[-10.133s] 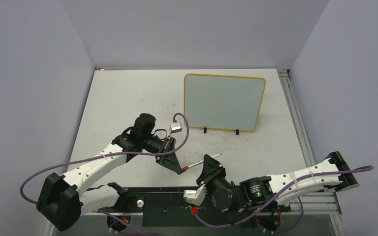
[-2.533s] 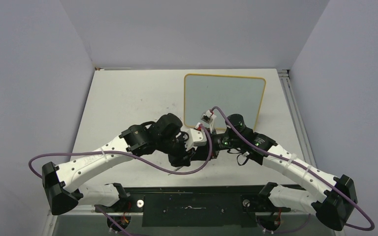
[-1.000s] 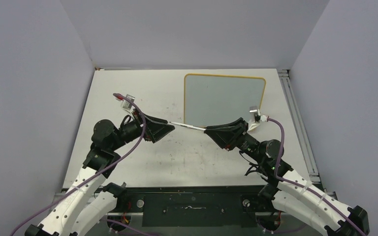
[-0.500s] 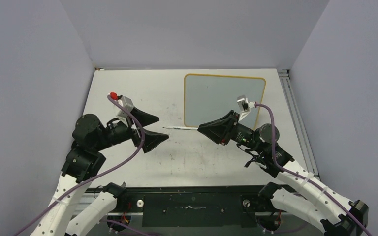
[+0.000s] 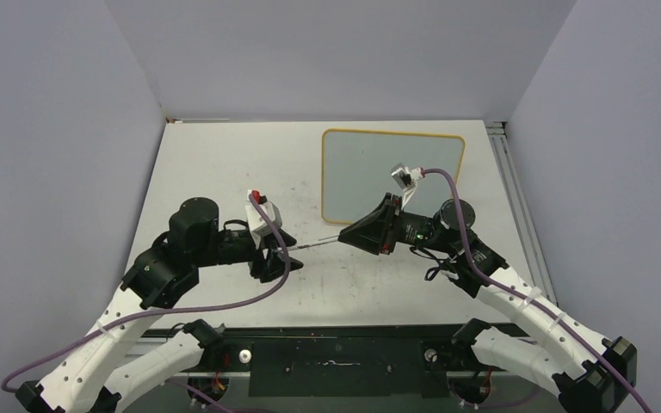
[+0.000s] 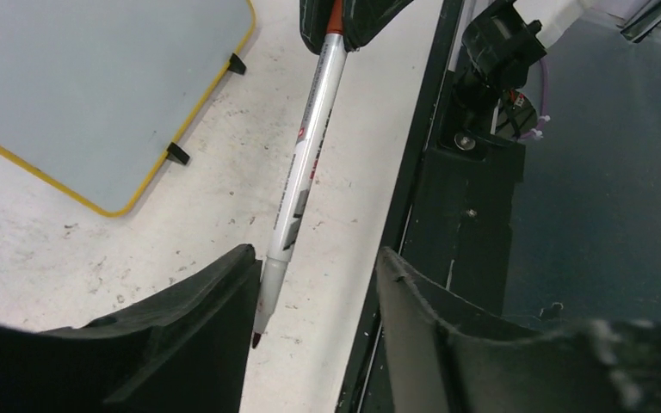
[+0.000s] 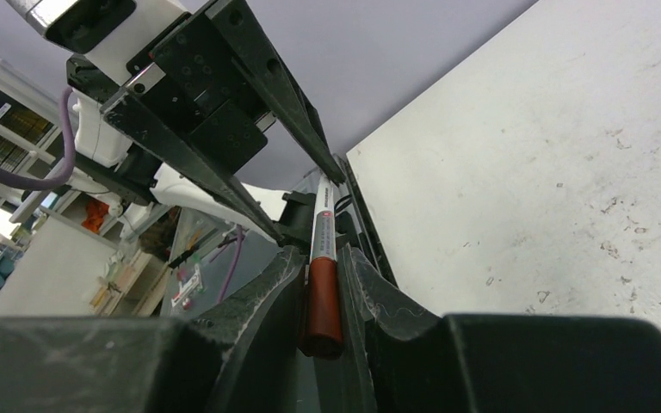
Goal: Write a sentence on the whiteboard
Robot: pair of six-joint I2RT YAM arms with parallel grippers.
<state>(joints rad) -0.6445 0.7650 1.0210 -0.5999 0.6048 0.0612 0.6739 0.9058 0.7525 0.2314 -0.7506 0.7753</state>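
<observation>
Starting on the left, the left gripper is reaching in toward the middle of the table, and the overhead view is giving only a dark bunch of fingers there. The left wrist camera is settling it: the jaws are standing apart. The marker is poking its dark tip into the gap, running close along one finger with clear room to the other. Whether tip and finger are touching, I cannot tell.

The marker is a slim white barrel with print down its side and a reddish-brown back end. Moving to the middle, it is hanging in the air, bridging the two arms above scuffed, speckled white tabletop.

On to the right, and the right gripper is clamped on that reddish back end. Its own wrist camera is showing two black fingers pressing in from either side, with the barrel pointing away toward the left gripper's angular black frame.

The whiteboard is sitting at the back right of the table, behind the right gripper and apart from both arms. Its face is showing plain pale grey, its thin yellow frame rounding at the corners. Only the left wrist view is picking out its two small black feet along the near edge.

Open tabletop is spreading to the left of the board and out toward the lavender walls. A metal rail is running down the right edge, and a black base plate is lining the near one.
</observation>
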